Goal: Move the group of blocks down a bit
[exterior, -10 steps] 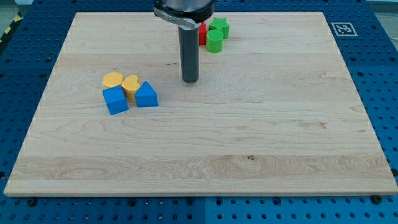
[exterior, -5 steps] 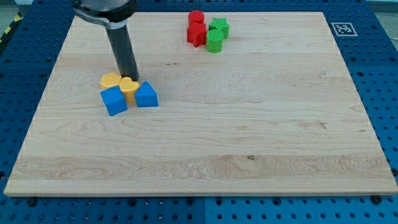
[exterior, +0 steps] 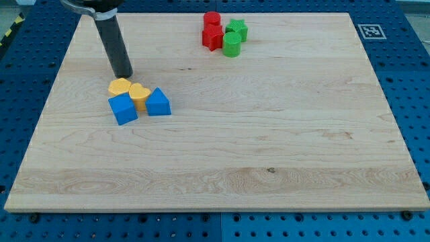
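Observation:
A group of four blocks sits at the view's left on the wooden board (exterior: pixel 269 134). It holds a yellow rounded block (exterior: pixel 119 86), a yellow heart-shaped block (exterior: pixel 140 93), a blue cube (exterior: pixel 123 107) and a blue triangular block (exterior: pixel 158 103). They touch one another. My tip (exterior: pixel 124 74) stands just above the yellow rounded block, toward the view's top, very close to it; contact cannot be told.
A second cluster sits at the view's top centre: a red cylinder (exterior: pixel 212 19), a red star-like block (exterior: pixel 213 36), a green star-like block (exterior: pixel 237 29) and a green cylinder (exterior: pixel 232 44). A marker tag (exterior: pixel 371 31) lies at the board's top right corner.
My tip has swept from the board's upper middle leftward to the group, then shifted slightly up and left. The blue cube and yellow blocks have nudged a little left.

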